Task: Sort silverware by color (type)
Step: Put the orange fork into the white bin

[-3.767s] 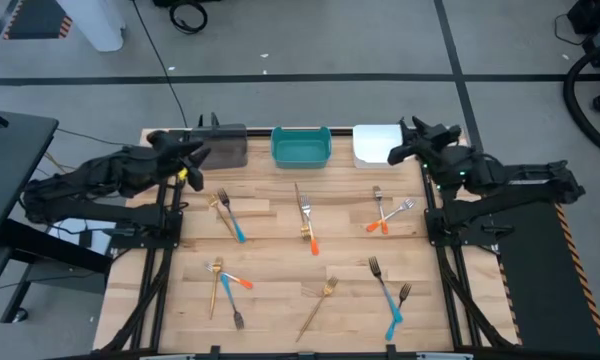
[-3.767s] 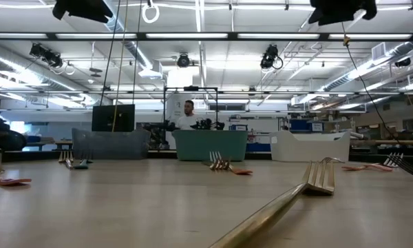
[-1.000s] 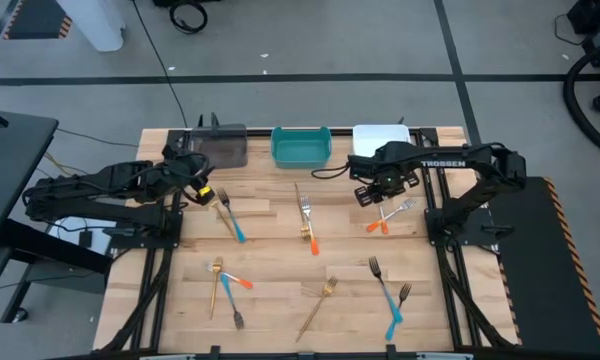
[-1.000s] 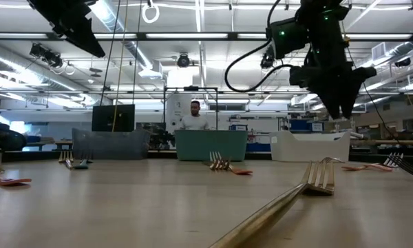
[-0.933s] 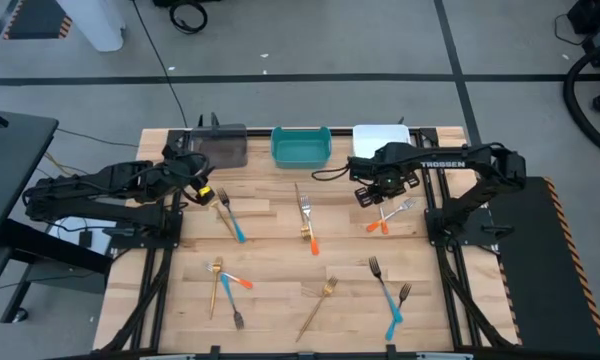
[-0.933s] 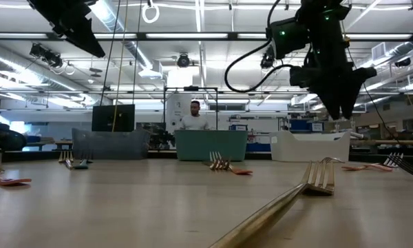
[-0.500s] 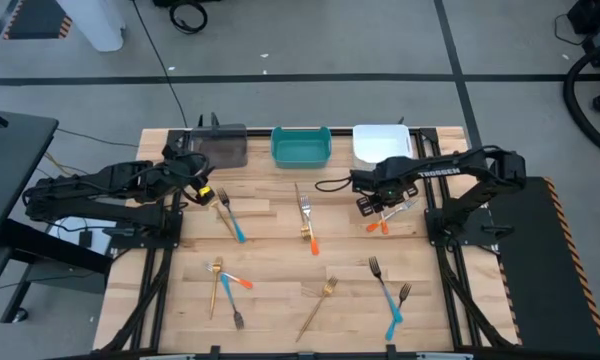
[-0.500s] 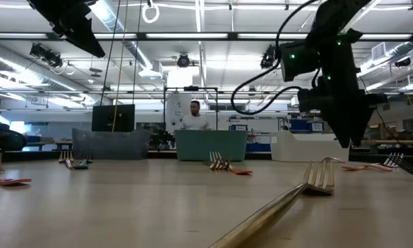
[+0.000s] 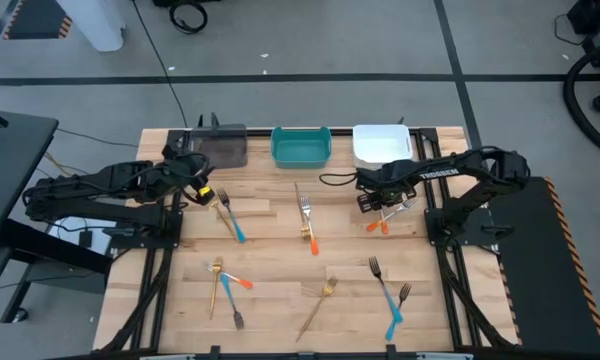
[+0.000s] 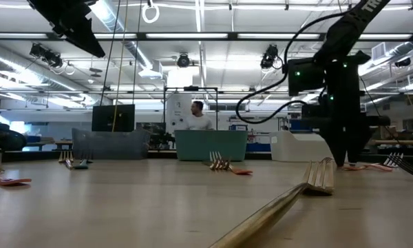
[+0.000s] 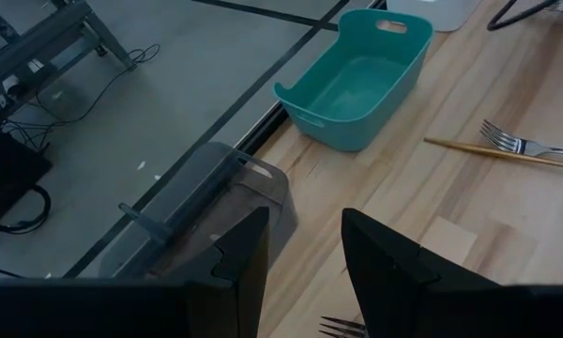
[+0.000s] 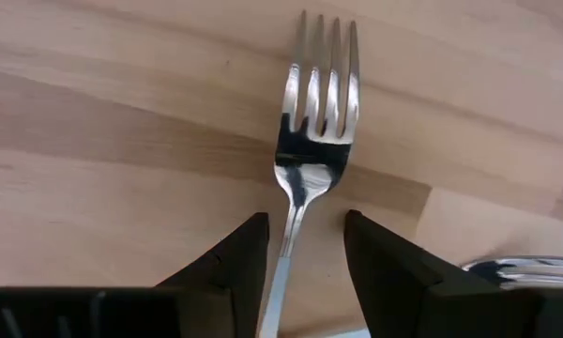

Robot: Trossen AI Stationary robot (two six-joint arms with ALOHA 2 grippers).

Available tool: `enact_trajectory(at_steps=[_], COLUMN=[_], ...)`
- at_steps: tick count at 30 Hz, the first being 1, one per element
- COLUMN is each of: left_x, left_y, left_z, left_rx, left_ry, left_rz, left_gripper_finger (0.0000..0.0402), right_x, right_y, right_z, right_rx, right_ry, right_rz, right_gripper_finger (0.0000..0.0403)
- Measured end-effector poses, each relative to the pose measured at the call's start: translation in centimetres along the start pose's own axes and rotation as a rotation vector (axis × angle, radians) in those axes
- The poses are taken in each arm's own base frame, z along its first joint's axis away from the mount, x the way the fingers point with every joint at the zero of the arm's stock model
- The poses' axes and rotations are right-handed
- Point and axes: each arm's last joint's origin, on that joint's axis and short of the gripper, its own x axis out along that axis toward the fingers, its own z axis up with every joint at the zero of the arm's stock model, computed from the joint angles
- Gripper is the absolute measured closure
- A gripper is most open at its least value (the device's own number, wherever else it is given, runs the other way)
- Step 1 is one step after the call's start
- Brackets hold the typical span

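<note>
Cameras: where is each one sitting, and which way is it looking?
High view: above the table, looking straight down; both arms show.
Low view: at tabletop height, looking level across; the right arm hangs in.
Left wrist view: past the open left gripper toward the teal bin.
Right wrist view: the open right gripper straddles a fork.
High and left wrist views both show the teal bin.
</note>
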Motion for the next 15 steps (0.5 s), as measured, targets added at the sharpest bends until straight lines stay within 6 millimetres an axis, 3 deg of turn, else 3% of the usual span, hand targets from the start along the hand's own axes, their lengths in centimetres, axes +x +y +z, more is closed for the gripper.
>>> enact_trajectory(at_steps=[5, 11, 15], left_x=[0.00, 0.00, 0.00], left_y=[0.00, 0.00, 0.00], left_z=[0.00, 0.00, 0.00], left_rx=[-0.002, -0.003, -0.003], left_ry=[0.000, 0.000, 0.000], left_rz=[0.000, 0.000, 0.000], left_gripper_finger=[0.0259, 0.0259, 0.0259], right_x=[0.31, 0.34, 0.35], right_y=[-0.18, 0.12, 0.10], right_z=[-0.10, 0.07, 0.10], right_rx=[0.015, -0.066, -0.082], right_ry=[-0.003, -0.023, -0.032], right_rz=[-0.002, 0.028, 0.023], right_gripper_finger=[0.0280, 0.0378, 0.0384])
